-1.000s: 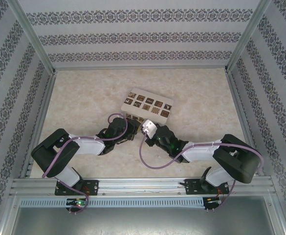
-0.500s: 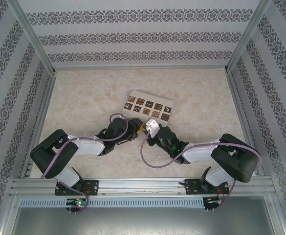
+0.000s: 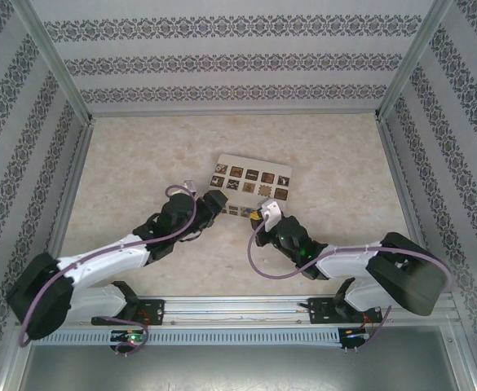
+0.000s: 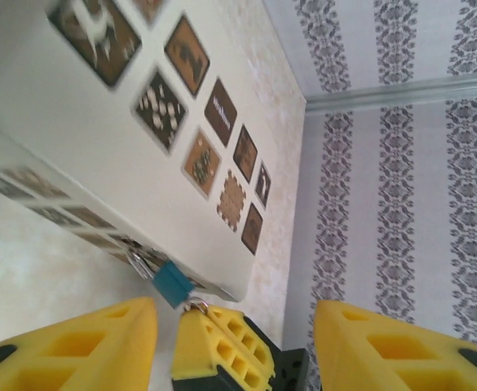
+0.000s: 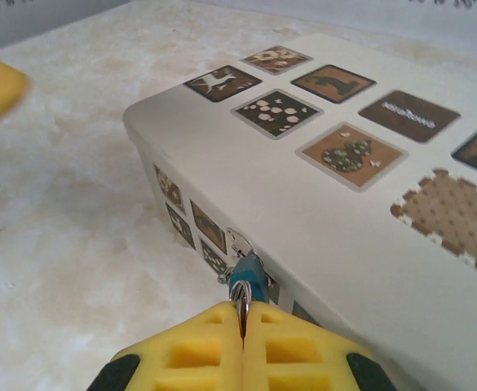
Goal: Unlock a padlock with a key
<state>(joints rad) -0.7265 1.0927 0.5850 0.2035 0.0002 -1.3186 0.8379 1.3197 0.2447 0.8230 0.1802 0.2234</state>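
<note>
Where the left arm reaches in from the left of the cream box [image 3: 252,176], the left gripper [image 3: 218,204] sits just beside the box's near-left corner, its 2 yellow fingers [image 4: 91,346] spread well apart and holding nothing. Seen from that wrist, the teal padlock [image 4: 173,282] hangs against the box's near side wall — its thin shackle through a small silvery hasp [image 5: 236,243] on that wall. Just right of the padlock, in front of the same wall, is the right gripper [image 5: 242,316], its 2 fingers pressed tight together on the key [image 5: 241,306], a thin silvery sliver at their seam that touches the padlock's body; whether it sits in the keyhole I cannot tell. The box lies flat on the pale marbled table [image 3: 140,163], its brown picture tiles facing up.
</note>
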